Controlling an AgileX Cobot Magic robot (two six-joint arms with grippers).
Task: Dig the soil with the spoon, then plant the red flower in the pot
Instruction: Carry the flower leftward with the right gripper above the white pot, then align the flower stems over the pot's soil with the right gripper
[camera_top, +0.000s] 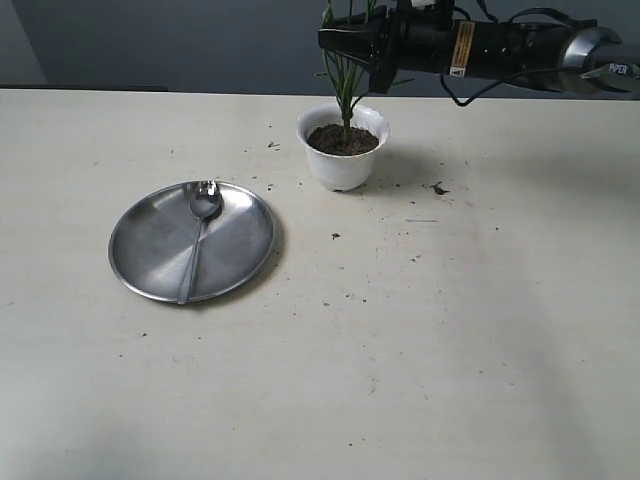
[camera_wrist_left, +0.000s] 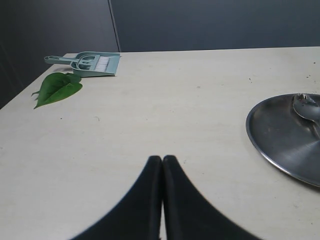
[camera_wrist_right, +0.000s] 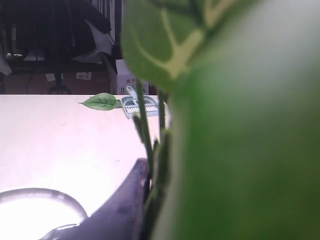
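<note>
At the far middle of the table, the flower (camera_top: 345, 85) stood with its thin green stems upright in the soil (camera_top: 342, 140) of the white pot (camera_top: 343, 168). Its top ran past the frame's edge. The right gripper (camera_top: 347, 45) was closed on those stems above the pot. Its arm (camera_top: 500, 48) reached in level from the right, well clear of the table, with a cable looping beneath it. From that wrist, a broad blurred leaf filled most of the view, and the stems lay against one dark finger (camera_wrist_right: 127, 200).

Left of the pot and nearer the camera, the spoon (camera_top: 198, 240) lay in the steel plate (camera_top: 150, 250) — bowl toward the far side, handle reaching the near rim. The left gripper (camera_wrist_left: 162, 167) hung low over bare table beside the plate, with its jaws pressed together on nothing.

Dark crumbs speckled the pale table (camera_top: 450, 330) around the pot. At a far corner lay a loose leaf (camera_wrist_left: 57, 87) and a small dustpan (camera_wrist_left: 92, 64) — behind them was a dark wall (camera_top: 150, 40).
</note>
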